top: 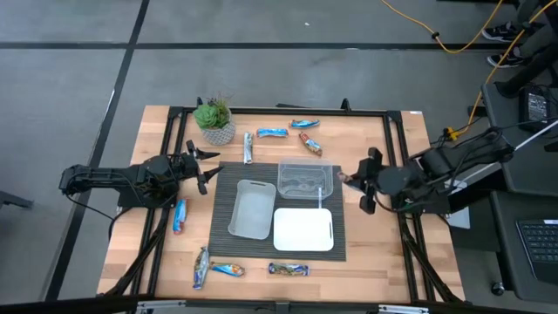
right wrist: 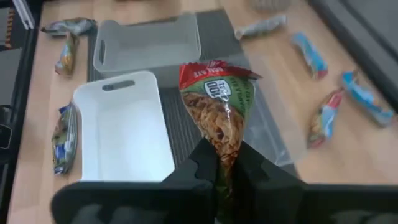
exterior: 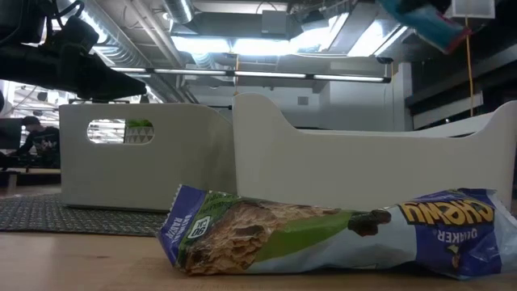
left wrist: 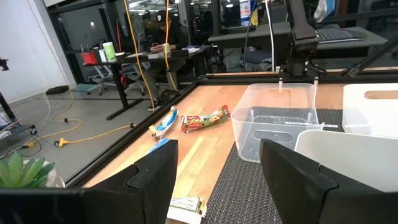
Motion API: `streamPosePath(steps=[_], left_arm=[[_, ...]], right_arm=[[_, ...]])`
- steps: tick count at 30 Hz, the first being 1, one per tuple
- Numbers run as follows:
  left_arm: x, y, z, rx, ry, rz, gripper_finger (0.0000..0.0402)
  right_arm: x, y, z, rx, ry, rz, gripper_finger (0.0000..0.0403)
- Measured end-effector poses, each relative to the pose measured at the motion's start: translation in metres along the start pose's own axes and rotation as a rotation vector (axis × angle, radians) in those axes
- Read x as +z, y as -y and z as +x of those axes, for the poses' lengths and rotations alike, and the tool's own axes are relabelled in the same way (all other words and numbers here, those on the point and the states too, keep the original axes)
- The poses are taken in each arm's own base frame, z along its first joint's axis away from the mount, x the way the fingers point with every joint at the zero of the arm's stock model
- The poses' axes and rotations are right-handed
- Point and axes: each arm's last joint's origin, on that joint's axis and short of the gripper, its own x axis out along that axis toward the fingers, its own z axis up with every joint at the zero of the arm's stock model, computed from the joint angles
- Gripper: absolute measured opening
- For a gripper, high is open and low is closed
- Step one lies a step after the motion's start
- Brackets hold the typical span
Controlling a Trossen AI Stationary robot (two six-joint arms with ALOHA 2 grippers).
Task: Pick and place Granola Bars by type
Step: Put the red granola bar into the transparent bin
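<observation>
Several foil-wrapped granola bars lie flat on the wooden table: blue ones, a red-brown one and a silver one near the far edge, a blue one at the left, and three along the near edge. My right gripper hovers just right of the clear tray, shut on a green and red bar. My left gripper is open and holds nothing, left of the mat. My right gripper pinches the green and red bar between its two fingers at one end. The rest of the bar sticks out forward past the fingertips, its red end farthest from them. The bar is lifted clear, just right of the clear tray.
A dark ribbed mat carries a grey tray, the clear tray and the white tray. A small potted plant stands at the far left. In the low view a blue-green bar lies close in front of the trays.
</observation>
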Motion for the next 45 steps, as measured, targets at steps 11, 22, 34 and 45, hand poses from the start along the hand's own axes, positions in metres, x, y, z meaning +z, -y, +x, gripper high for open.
streamPosePath(steps=[11,22,34,45], left_arm=[[0.000,0.000,0.000,0.000,0.000,0.000,0.0221],[0.000,0.000,0.000,0.000,0.000,0.000,0.0221],[0.000,0.000,0.000,0.000,0.001,0.000,0.0221],[0.000,0.000,0.000,0.000,0.000,0.000,0.0221]], right_arm=[[0.001,0.001,-0.002,-0.025,0.003,-0.034,0.0020],[0.019,0.030,0.009,-0.130,0.049,-0.024,0.0022],[0.087,0.058,0.020,-0.131,0.109,-0.056,0.0025],[0.121,0.065,0.061,-0.103,0.032,-0.114,0.0025]])
